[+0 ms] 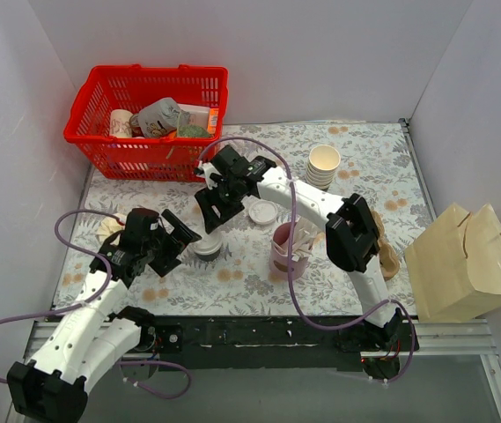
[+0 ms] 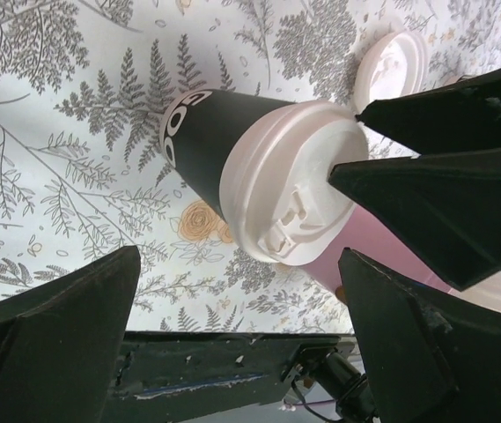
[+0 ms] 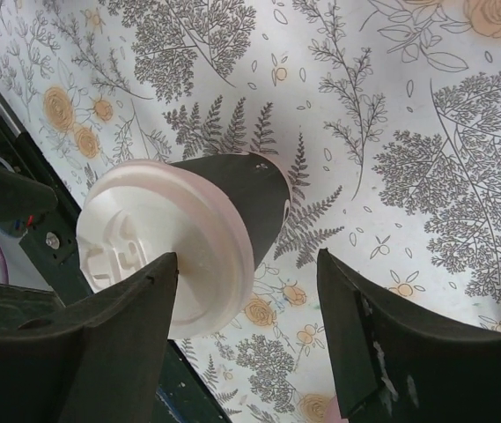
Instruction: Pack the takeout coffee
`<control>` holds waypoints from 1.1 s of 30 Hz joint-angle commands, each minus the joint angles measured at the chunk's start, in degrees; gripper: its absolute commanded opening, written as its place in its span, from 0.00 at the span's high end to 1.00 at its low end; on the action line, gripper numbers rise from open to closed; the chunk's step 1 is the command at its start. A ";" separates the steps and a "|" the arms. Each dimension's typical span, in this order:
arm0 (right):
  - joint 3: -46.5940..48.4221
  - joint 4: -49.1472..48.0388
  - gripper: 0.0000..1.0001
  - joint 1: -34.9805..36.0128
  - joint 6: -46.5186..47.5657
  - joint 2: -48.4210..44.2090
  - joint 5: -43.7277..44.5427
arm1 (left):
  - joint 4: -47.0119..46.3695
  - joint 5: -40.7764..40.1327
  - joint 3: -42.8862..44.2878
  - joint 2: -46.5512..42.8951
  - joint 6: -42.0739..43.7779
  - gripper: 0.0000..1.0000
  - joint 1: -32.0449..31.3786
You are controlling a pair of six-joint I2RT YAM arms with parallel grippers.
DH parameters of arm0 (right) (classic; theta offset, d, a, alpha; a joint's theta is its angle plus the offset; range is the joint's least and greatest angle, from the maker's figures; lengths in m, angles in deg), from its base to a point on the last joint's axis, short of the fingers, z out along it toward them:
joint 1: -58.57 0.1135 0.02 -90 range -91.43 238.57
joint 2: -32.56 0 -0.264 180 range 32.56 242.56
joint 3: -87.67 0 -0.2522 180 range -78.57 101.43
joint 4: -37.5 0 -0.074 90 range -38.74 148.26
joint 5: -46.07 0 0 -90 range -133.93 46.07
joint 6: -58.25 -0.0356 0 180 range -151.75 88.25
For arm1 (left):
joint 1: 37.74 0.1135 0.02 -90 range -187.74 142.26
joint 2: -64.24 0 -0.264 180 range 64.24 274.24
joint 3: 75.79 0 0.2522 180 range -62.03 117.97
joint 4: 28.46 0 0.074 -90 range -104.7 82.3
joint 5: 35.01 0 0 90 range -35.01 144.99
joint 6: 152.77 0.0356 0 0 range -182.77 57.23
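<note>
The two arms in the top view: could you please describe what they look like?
Both match: white shells on the long links of the left arm and right arm, with black joints and wrist units. A thin purple cable loops along each. The fingers are black, flat, tapering wedges.

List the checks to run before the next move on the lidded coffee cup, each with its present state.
1. Lid seated on the coffee cup: ok.
2. Coffee cup upright on the table: ok.
3. Left hand open, with the cup ahead of its jaws: ok.
4. Right hand clear of the cup: cannot tell. It is open, but overlaps the lid rim in its own view.
5. Paper bag mouth open for packing: cannot tell.
</note>
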 commanded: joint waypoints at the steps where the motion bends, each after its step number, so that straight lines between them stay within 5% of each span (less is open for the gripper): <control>1: -1.09 -2.96 0.28 -0.53 -3.09 -4.28 -0.88 | -0.89 -3.33 3.25 1.12 0.71 0.02 0.04; 10: -8.98 -8.14 0.26 -0.53 -10.03 -11.13 -0.01 | -3.17 -6.76 5.27 6.22 2.20 0.02 0.39; 21: -22.08 -16.76 0.27 0.17 -23.21 -17.99 3.33 | -7.30 -5.18 4.48 10.09 4.23 0.18 3.38; 33: -20.17 -14.93 0.28 4.13 -26.04 -15.10 15.37 | -12.93 -1.22 -3.07 7.10 4.66 0.18 4.17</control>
